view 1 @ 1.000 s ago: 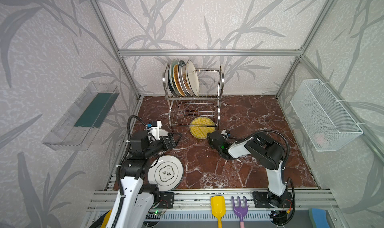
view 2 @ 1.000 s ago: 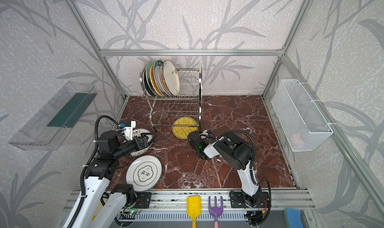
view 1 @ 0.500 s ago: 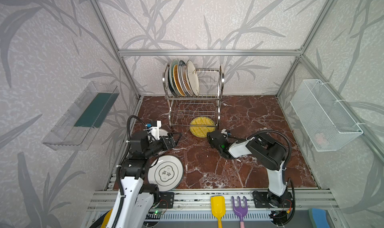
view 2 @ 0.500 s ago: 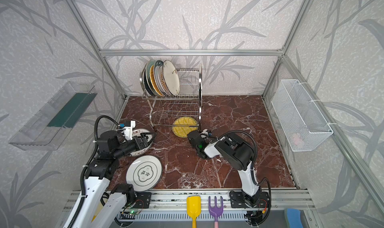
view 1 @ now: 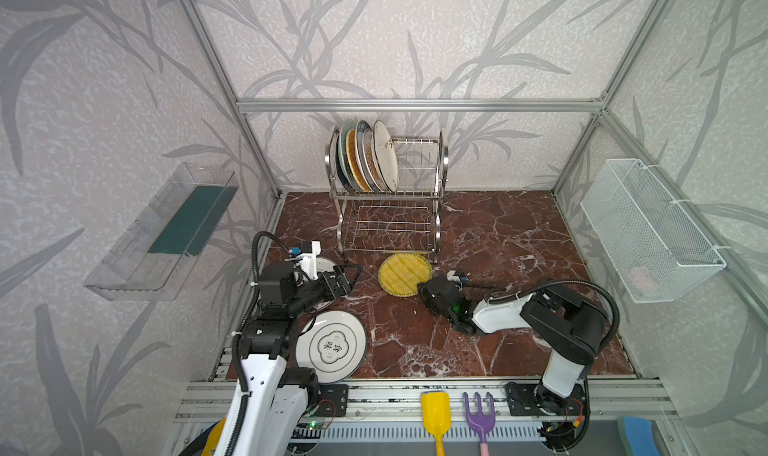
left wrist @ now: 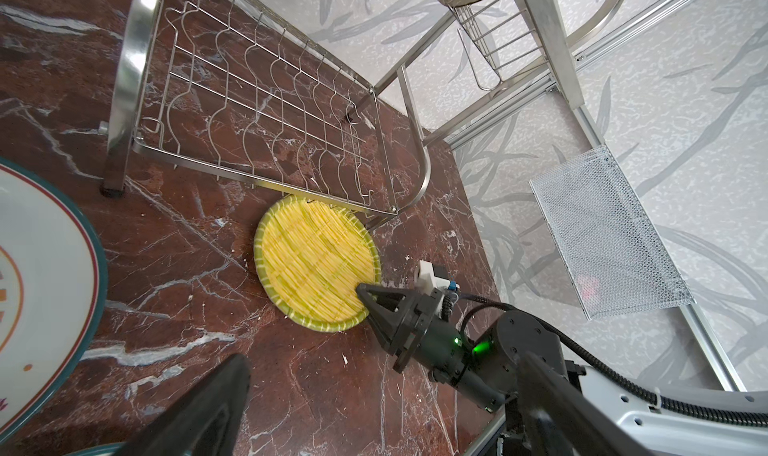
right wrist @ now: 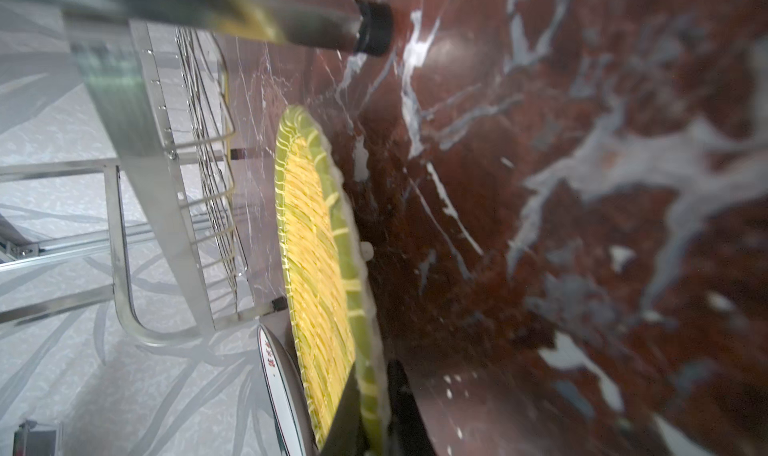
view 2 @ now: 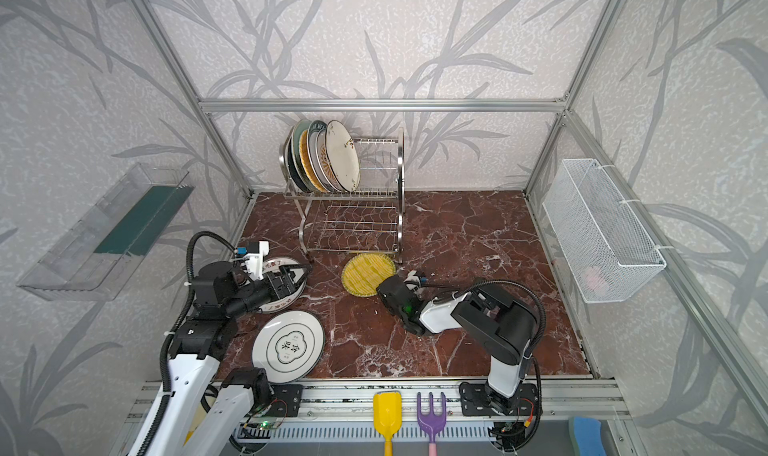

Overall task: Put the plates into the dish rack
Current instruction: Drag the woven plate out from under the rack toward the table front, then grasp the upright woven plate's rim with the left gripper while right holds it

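Dish rack (view 1: 440, 171) at twelve o'clock holds a row of leaning plates (view 1: 384, 159); right end effector (left wrist: 360, 292) pinches yellow plate (left wrist: 311, 258), left end effector (view 1: 351, 275) spread.

Marble tabletop (view 1: 498, 234), dish rack (view 1: 439, 209) at back, yellow striped plate (view 1: 403, 272) beside it, character plate (view 1: 332, 346), teal-rimmed plate (left wrist: 45, 267)

2 black-and-white arms (view 1: 498, 315), ribbed black cables (view 1: 254, 263), green LED (left wrist: 482, 346).
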